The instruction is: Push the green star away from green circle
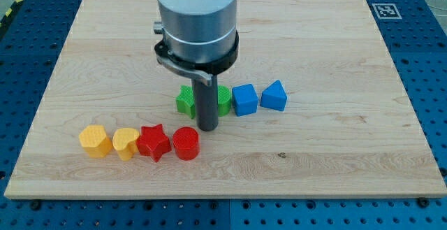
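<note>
Rod over green blocks on a wooden worktop (pixel 335 34).
My tip (pixel 208 128), fingerless, holds nothing, sitting just below-between the two green blocks (pixel 186 100), shapes unclear.

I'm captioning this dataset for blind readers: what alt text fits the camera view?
My tip rests on a wooden board just below two green blocks, which the rod partly hides. Two blue blocks sit to their right. Toward the view's bottom left runs a row: yellow block, yellow heart, red star, red cylinder.
</note>
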